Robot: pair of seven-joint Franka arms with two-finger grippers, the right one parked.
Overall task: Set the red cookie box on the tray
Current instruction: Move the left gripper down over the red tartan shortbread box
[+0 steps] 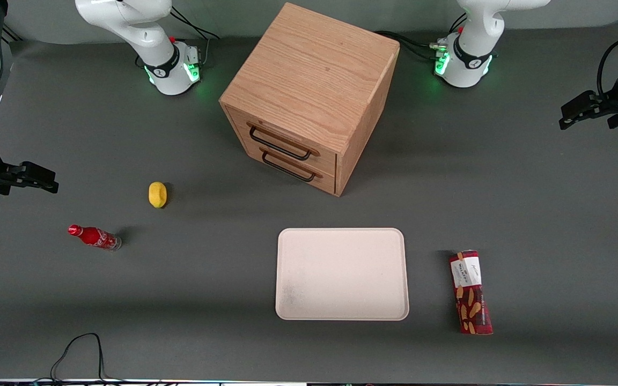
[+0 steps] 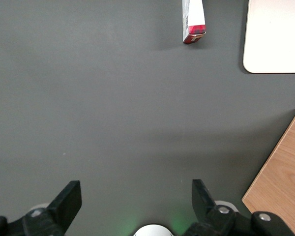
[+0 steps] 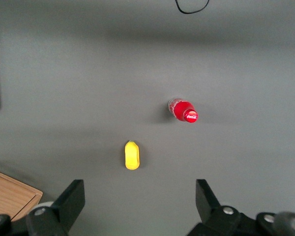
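Judging progress, I've done nothing yet: long dark-red cookie box [image 1: 470, 292] lies on the counter beside the cream-white rectangular tray [image 1: 342, 274] (bare), gripper [image 2: 136, 201] hovering well apart, jaws released.

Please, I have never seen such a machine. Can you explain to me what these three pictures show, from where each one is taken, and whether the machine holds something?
These are two robot arms bolted to a grey table. One picture looks at them from the front. The other two come from cameras on the arms' wrists, looking down past the black fingers.

The working arm's hand hangs above the table at its own end, open and holding nothing. The wrist picture shows its fingers spread apart.

On the table lies a cream-white tray, nothing on it. Beside it, toward the working arm's end, lies the red cookie box, flat on the table and apart from the tray. A wooden drawer cabinet stands farther from the front camera. Toward the parked arm's end lie a yellow lemon-like object and a small red cola bottle.
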